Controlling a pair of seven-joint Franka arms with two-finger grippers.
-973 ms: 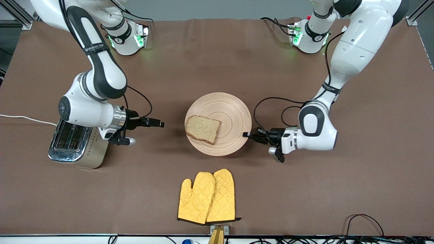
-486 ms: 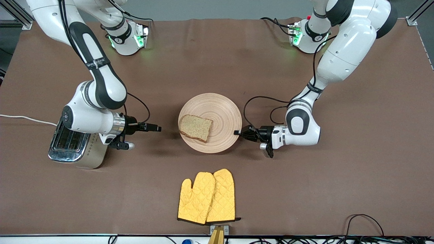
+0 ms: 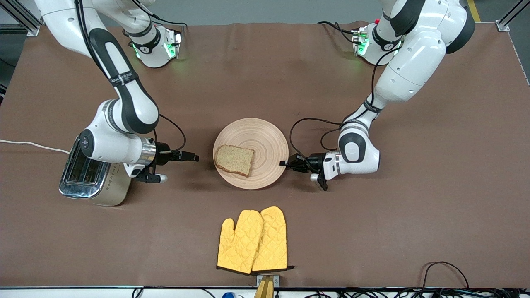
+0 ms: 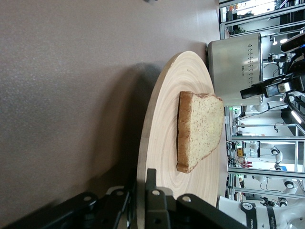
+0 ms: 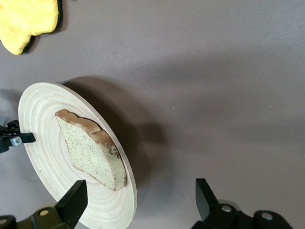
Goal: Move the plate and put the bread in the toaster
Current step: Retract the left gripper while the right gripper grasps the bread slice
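Note:
The pale wooden plate [image 3: 265,140] sits mid-table with the brown bread [image 3: 234,159] lying flat on the side toward the toaster. My left gripper [image 3: 285,163] is shut on the plate's rim at the left arm's side; one finger is above the rim [image 4: 151,183] and one below. My right gripper [image 3: 193,157] hangs open between the toaster [image 3: 89,176] and the plate, holding nothing. The right wrist view shows the plate [image 5: 47,157], the bread [image 5: 90,150] and my open right gripper [image 5: 140,191]. The left wrist view shows the bread [image 4: 200,129] on the plate [image 4: 164,133], with the toaster [image 4: 236,71] past it.
A pair of yellow oven mitts [image 3: 252,242] lies nearer the front camera than the plate. The toaster's white cord [image 3: 29,144] runs off the right arm's end of the table. Cables [image 3: 443,269] lie along the front edge.
My left gripper has carried the plate with the bread toward the right arm's end of the table, closer to the toaster. My right gripper has barely shifted.

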